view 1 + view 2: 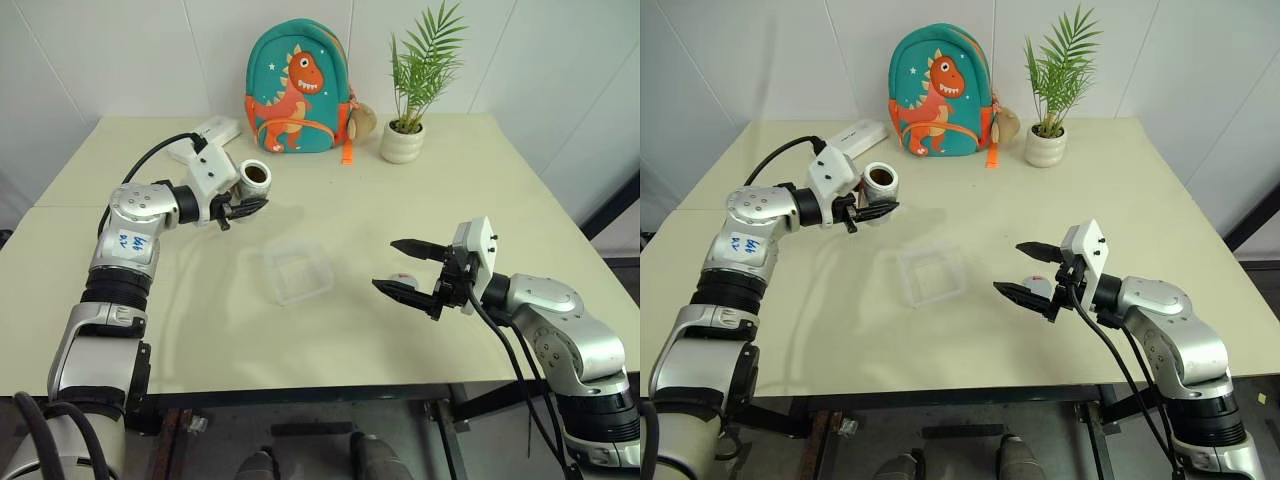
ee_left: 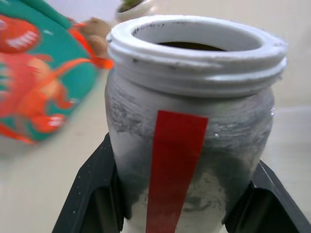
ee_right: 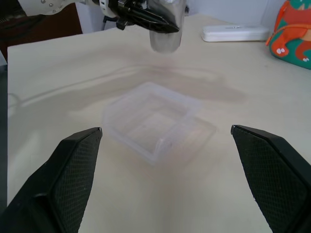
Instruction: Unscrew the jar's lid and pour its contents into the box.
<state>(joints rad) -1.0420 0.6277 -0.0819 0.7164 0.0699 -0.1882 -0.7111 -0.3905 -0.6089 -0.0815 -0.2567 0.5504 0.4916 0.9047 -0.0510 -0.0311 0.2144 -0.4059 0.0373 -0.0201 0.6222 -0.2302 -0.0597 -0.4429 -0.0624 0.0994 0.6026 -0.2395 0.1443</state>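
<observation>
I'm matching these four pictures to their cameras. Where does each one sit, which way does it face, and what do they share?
Left and right eye views: on the head, looking forward and down at the table; both arms show.
Left wrist view: along the left gripper, shut on the jar.
Right wrist view: between the open right gripper's fingers, toward the box.
Shared: jar, dinosaur backpack.

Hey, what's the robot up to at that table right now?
The left gripper is shut on the jar, held up off the table with its mouth uncovered. The lid lies on the table by the right gripper, which hangs open and empty. The clear box sits between the two arms, apparently empty, so the pour looks not yet done.
</observation>
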